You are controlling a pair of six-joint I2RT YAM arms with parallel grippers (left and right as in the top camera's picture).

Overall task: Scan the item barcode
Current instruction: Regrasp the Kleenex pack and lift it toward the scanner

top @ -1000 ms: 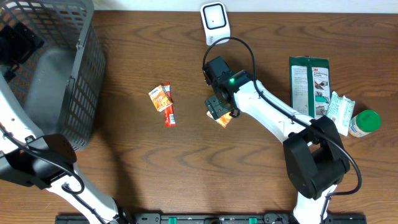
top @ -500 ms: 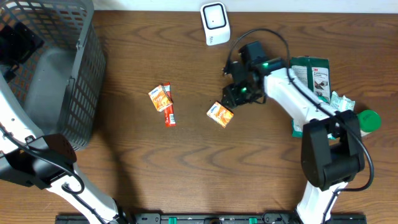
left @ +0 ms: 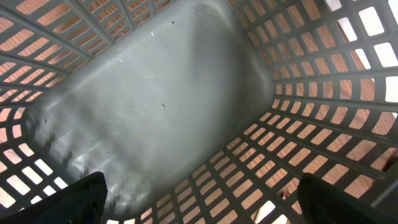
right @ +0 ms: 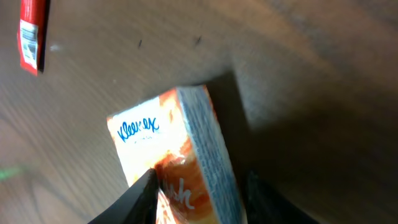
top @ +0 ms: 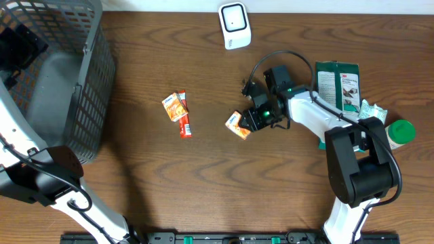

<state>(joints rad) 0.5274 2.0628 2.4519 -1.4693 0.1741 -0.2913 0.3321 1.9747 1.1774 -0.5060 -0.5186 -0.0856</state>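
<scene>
Two fingers (right: 130, 202) of the right hand (right: 196, 200) stand on either side of the orange Kleenex pack (right: 168, 149), which lies on the wooden surface (right: 298, 74) with its printed name turned up toward the wrist camera. One finger touches the pack's orange face; the other sits just beside its grey-blue edge. I cannot tell whether the pack is truly pinched.

Ahead of the hand's fingertips and off to one side lie a red stick packet (top: 184, 125) and, touching it, a second small orange pack (top: 174, 106). Behind the hand, alongside its own arm, rest a green packet (top: 338, 91), a pale wipes packet (top: 370, 116) and a green-capped bottle (top: 397, 133), close together. The white scanner (top: 234, 25) stands well apart from the hand, near the surface's far edge.

Farthest from it, across the surface, sits the grey mesh basket (top: 88, 88). The left hand (left: 217, 208) hangs inside it, fingers spread wide with nothing between them, above the basket's bare grey floor.
</scene>
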